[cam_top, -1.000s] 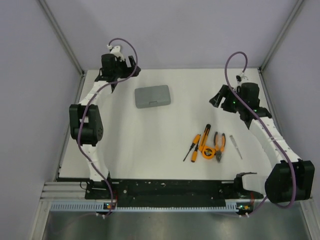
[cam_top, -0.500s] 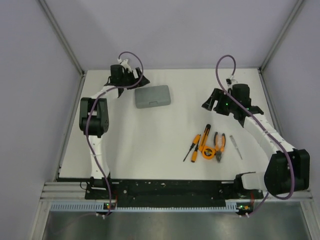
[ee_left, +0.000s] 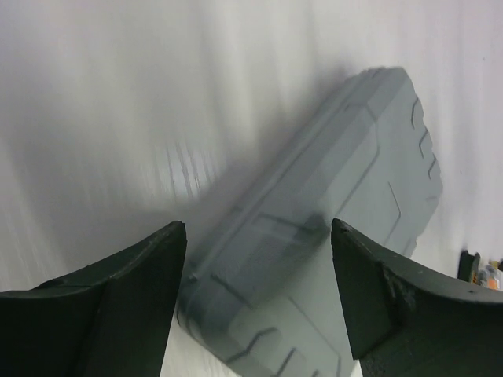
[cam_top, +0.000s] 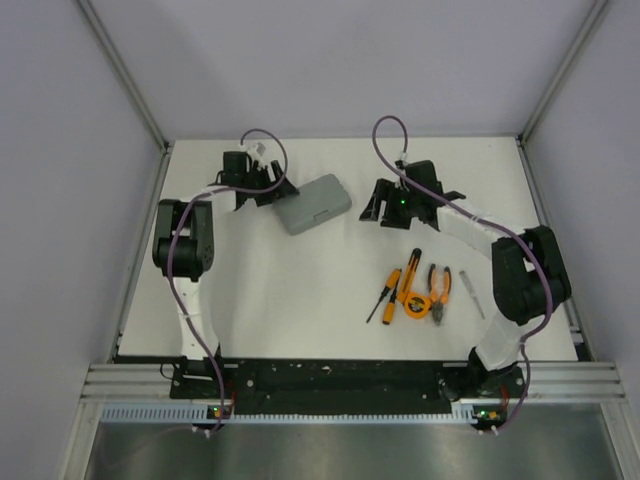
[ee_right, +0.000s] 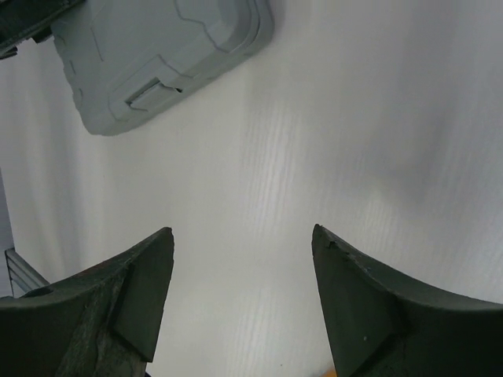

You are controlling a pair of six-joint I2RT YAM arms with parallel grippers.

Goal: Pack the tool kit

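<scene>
Closed flat grey plastic case (cam_top: pixel 312 203) lying tilted at the far-left of the white bench (cam_top: pixel 300 300).
Left claw (cam_top: pixel 278 190) open, straddling the case's end; right claw (cam_top: pixel 378 208) open, well apart from it; orange-and-black tools (cam_top: pixel 415 290) loose nearer the arm bases.

The closed grey case (cam_top: pixel 313 204) lies flat and skewed, well apart from the clustered orange-and-black tools (cam_top: pixel 415 290).

No legible text, labels, brands or numbers in any view. The grey case (ee_left: pixel 330 236) just ahead of the left pincer (ee_left: pixel 258 228) shows only moulded grooves. The tools (cam_top: pixel 415 292) are too small to read any marking.
</scene>
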